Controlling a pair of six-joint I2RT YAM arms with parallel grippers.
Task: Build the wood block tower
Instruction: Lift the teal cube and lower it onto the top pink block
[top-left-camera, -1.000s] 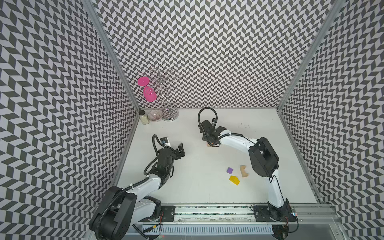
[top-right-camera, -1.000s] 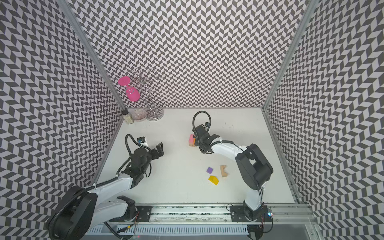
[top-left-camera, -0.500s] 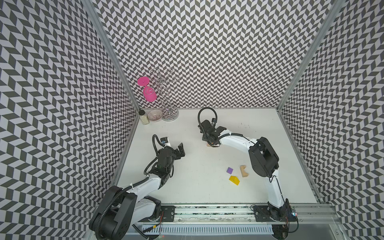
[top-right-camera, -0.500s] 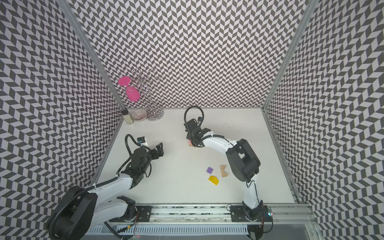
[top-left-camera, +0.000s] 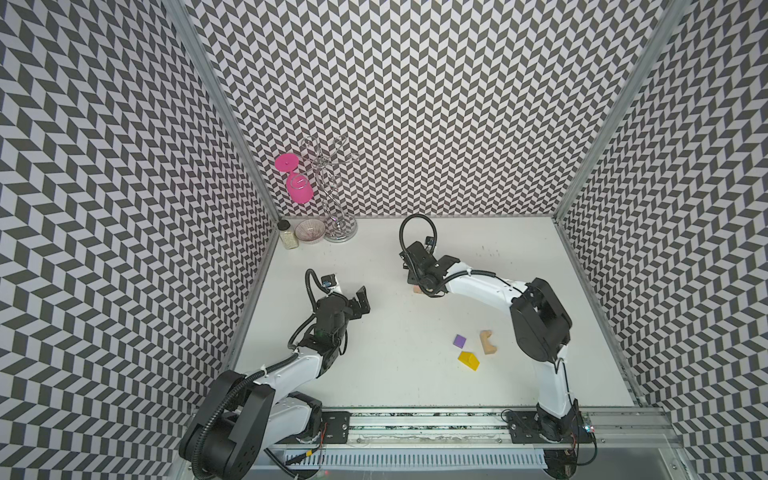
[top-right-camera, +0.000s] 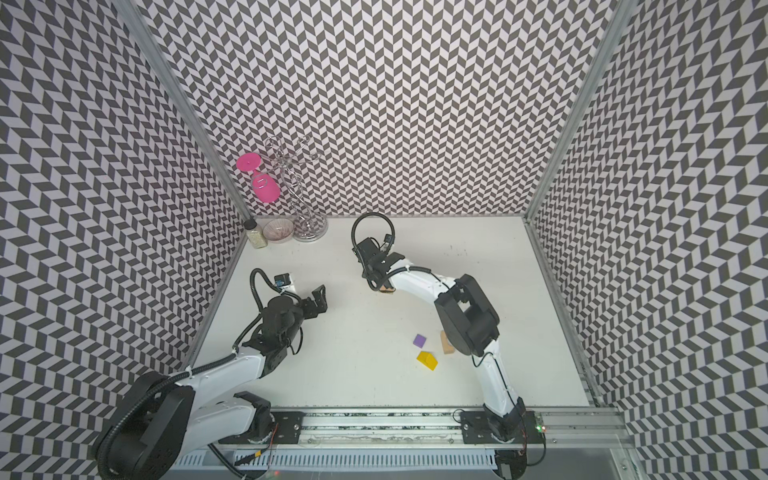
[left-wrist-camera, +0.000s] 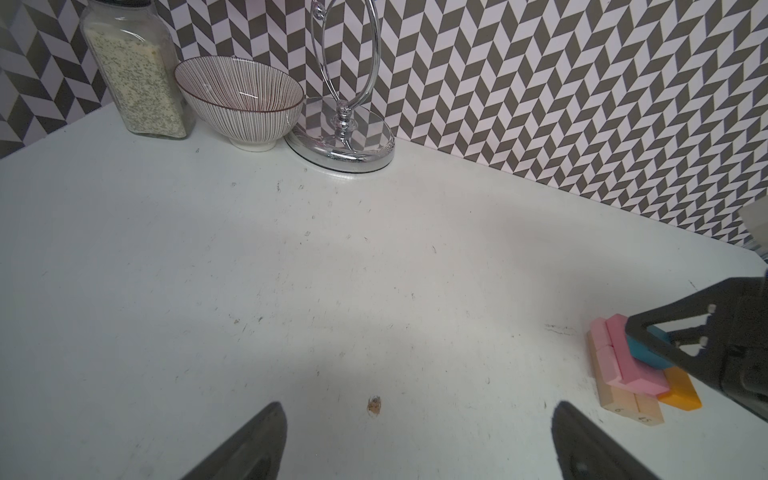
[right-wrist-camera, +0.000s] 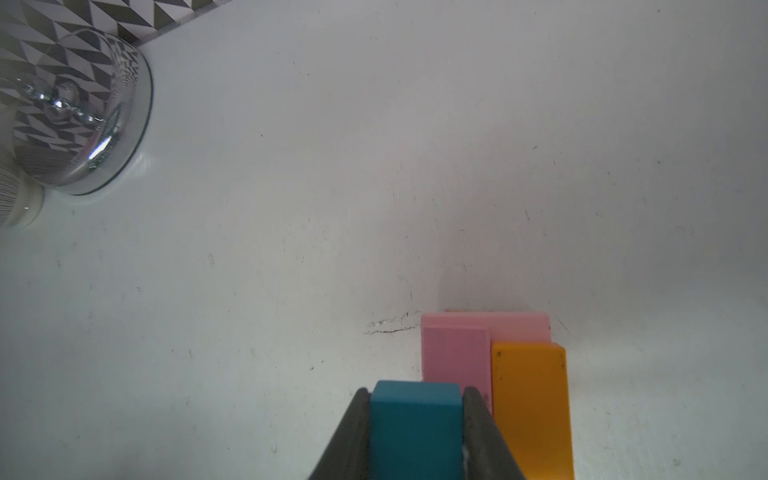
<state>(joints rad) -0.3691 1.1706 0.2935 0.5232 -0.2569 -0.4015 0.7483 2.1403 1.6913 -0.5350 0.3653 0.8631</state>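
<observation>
Pinching a teal cube (right-wrist-camera: 415, 432) in the right claw (right-wrist-camera: 416, 392), jaws drawn narrow against two opposite faces. Holding it low on the tower (left-wrist-camera: 636, 374), against the top pink slab (right-wrist-camera: 455, 357); cannot tell whether resting or just above. Flanked by an orange slab (right-wrist-camera: 530, 399) on the same level, over a lower pink layer (right-wrist-camera: 519, 326) and tan bars (left-wrist-camera: 623, 399) on the white worktop (top-left-camera: 415, 374).

Spread wide and gripping nothing: left claw (left-wrist-camera: 417, 411), over the worktop, well apart from the tower.

Lying loose near the right arm's elbow, close together: purple cube (top-left-camera: 459, 341), yellow roof piece (top-left-camera: 468, 360), tan arch (top-left-camera: 488, 342).

Standing in the far left corner: jar (left-wrist-camera: 137, 75) mostly full of pale speckled grains, just beside a striped bowl (left-wrist-camera: 249, 120) showing its lined inside and outside, then a chrome stand (left-wrist-camera: 340, 141) with a pink goblet (top-left-camera: 299, 189) hung upside down.
</observation>
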